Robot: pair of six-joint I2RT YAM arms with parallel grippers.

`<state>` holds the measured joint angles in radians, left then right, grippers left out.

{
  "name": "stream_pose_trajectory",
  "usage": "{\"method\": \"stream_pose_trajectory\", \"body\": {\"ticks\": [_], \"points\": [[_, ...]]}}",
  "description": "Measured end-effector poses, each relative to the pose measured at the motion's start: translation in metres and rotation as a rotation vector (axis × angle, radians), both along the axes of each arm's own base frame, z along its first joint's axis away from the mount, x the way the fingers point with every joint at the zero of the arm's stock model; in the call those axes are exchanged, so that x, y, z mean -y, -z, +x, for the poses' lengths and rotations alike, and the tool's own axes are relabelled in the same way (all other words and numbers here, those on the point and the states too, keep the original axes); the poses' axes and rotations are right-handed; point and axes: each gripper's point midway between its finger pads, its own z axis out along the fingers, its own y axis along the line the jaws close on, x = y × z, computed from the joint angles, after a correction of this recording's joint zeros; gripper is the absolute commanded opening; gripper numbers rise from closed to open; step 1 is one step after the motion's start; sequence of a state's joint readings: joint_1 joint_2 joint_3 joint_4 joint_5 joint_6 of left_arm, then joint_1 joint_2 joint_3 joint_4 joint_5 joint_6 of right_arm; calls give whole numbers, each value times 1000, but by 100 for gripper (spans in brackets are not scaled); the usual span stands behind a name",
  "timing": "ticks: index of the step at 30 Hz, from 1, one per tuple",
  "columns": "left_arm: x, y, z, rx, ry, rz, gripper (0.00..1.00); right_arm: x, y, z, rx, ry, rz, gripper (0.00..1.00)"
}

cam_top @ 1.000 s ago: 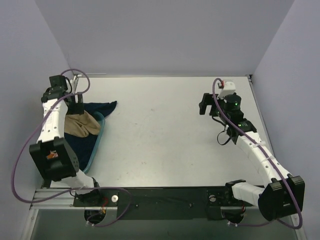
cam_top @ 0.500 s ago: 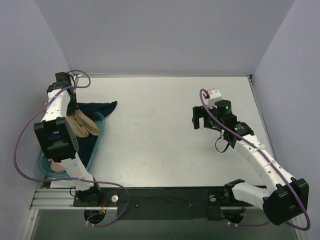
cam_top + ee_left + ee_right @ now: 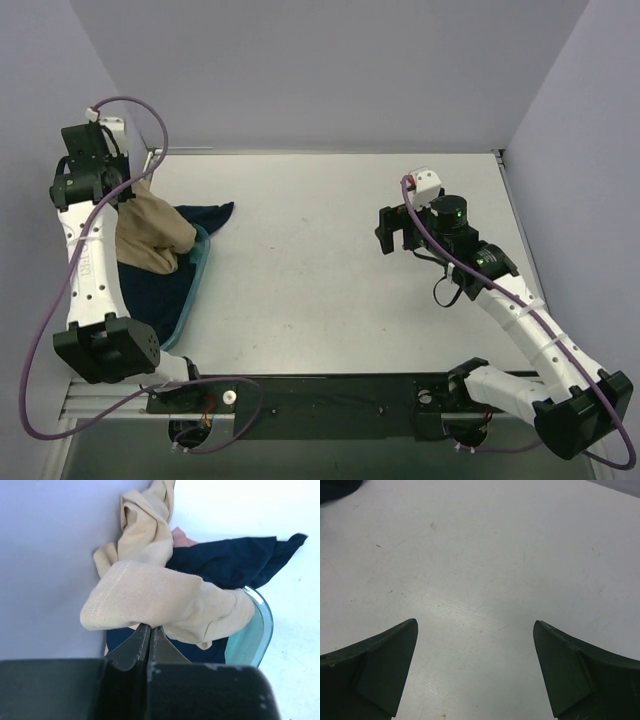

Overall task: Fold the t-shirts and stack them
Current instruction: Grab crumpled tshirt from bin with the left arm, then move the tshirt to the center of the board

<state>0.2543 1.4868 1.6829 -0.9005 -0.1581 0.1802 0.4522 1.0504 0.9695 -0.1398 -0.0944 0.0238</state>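
— The tan t-shirt (image 3: 165, 600), where was it?
— Pinched in the left gripper (image 3: 149, 634), jaws closed on a fold, and hanging bunched over the teal basket (image 3: 257, 625) at the table's left edge.
— And beyond it?
— The navy t-shirt (image 3: 235, 562) spilled over the basket's rim. The right gripper (image 3: 474, 625) hovered spread wide, grasping nothing, over the table (image 3: 485, 540).

Left arm (image 3: 88, 262) stretches up the frame's left edge, its gripper (image 3: 150, 631) at upper left, jaws pinched on the tan shirt (image 3: 165, 600). Right arm (image 3: 520, 315) reaches to centre-right, its gripper (image 3: 475, 625) spread wide.
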Motion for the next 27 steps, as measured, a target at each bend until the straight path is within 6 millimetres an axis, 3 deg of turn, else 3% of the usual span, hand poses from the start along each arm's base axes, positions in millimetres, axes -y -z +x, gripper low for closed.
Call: {"method": "stream_pose_trajectory", "body": {"ticks": [2,4,6,8,10,11,12,13,16,19,21,23,27], "points": [[4,-18,-3,47,20,9,0,-7,-4,-2,9,-23,4,93],[14,-24,-2,57,54,13,0,-12,-7,-5,13,-41,5,94],[41,-22,3,41,133,20,0,-17,-10,-7,17,-60,11,94],[90,-27,9,25,272,33,0,-25,-14,-11,24,-99,22,93],[146,-46,12,45,436,51,0,-34,-22,-17,42,-155,37,94],[186,-66,12,86,548,60,0,-43,-28,-22,59,-198,49,95],[213,-84,10,129,623,61,0,-52,-36,-29,77,-250,61,95],[254,-113,4,207,738,49,0,-63,-45,-36,98,-306,74,96],[322,-169,-27,370,956,1,0,-87,-76,-53,156,-439,129,98],[362,-197,-62,456,1111,-36,0,-95,-101,-56,211,-482,173,98],[389,-194,-74,448,1208,-62,0,-92,-103,-53,209,-472,190,98],[421,-178,-74,408,1296,-98,0,-79,-98,-43,179,-421,218,98],[481,-115,-44,265,1379,-146,0,-37,-68,-19,98,-257,247,98]]}}
